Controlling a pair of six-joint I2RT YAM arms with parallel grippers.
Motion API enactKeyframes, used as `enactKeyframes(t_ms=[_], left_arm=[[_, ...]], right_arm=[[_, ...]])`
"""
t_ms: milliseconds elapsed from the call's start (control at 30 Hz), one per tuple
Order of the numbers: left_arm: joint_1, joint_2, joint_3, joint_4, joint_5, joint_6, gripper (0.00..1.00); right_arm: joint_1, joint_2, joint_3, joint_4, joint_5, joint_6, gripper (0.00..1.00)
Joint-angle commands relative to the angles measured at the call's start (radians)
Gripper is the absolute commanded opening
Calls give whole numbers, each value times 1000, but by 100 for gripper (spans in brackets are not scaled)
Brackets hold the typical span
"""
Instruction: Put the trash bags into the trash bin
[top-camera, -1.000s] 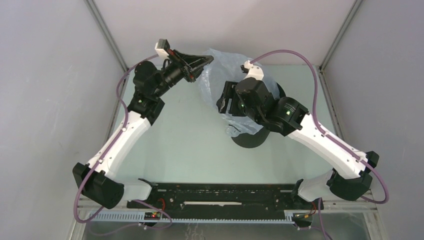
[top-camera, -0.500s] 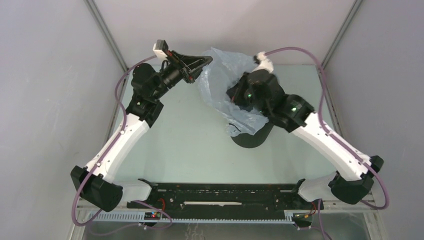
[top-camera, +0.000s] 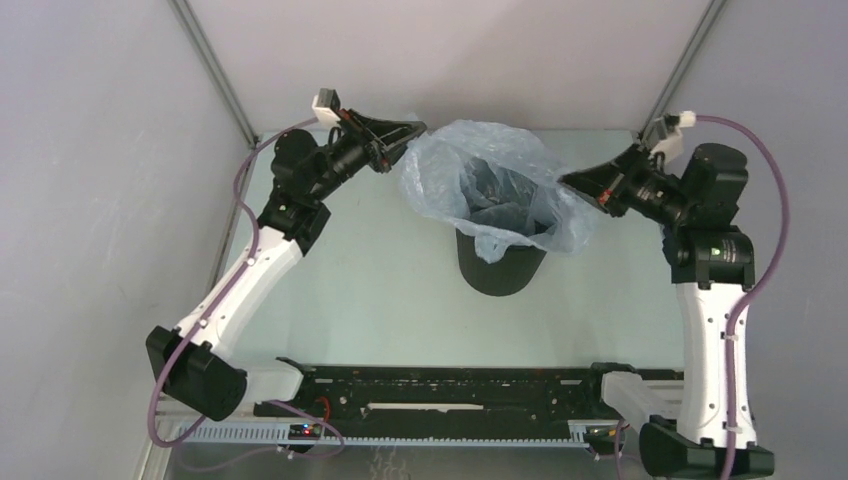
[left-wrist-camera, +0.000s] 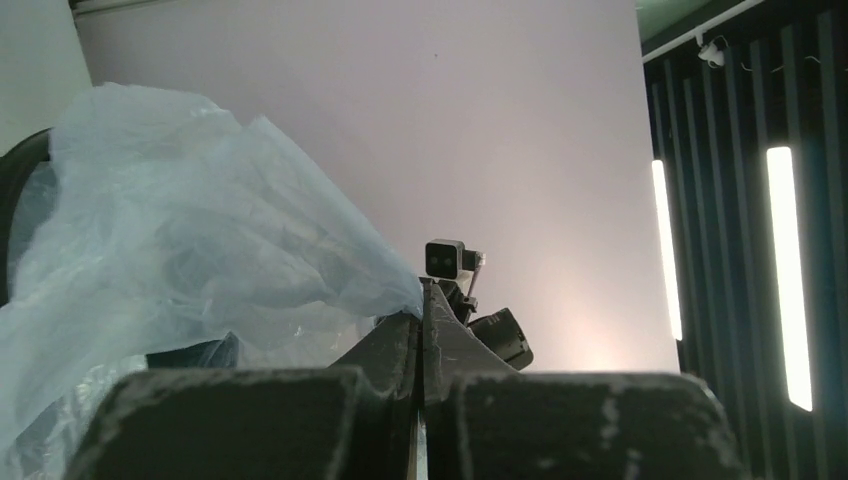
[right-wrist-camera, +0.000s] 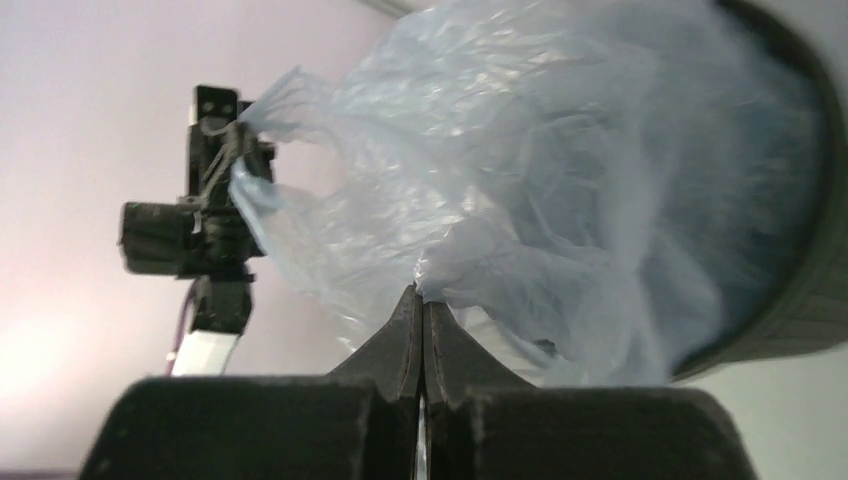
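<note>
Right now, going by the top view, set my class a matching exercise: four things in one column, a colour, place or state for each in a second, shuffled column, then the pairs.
Column one:
1. trash bag
2. trash bin
3. left claw
4. right claw

Column two:
a. black, under the bag
b. shut on the bag's right edge
c. pale blue, stretched open
d. shut on the bag's left edge

Pairs: 1-c, 2-a, 3-d, 4-b.

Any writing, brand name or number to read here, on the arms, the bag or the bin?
None is readable.
The thin pale blue plastic bag, the small round black plastic bin, the white and black left arm and the right arm show no lettering.
The circuit boards on the black rail are too small to tell.
</note>
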Motion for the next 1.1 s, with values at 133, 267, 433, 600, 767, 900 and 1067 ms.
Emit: enactKeyframes(t_ms=[133, 267, 433, 600, 767, 900, 1067], left_arm=[[-66, 112, 103, 59, 24, -16, 0], [-153, 134, 215, 25, 12, -20, 0], [-282, 194, 283, -20, 29, 21, 0], [-280, 203, 240, 67, 3, -25, 0], [-278, 213, 325, -15, 25, 46, 0], [-259, 197, 284, 2, 13, 31, 0], [-202, 174, 222, 90, -5, -29, 0]], right_arm=[[-129, 100, 201, -280, 29, -275, 0], [-128, 122, 339, -351, 162, -294, 0], [-130, 123, 335, -320, 205, -271, 0], [-153, 142, 276, -280, 298, -295, 0], [-160, 173, 292, -259, 266, -284, 0], [-159, 217, 344, -347, 301, -319, 16], [-160, 219, 412, -475, 408, -366, 52]])
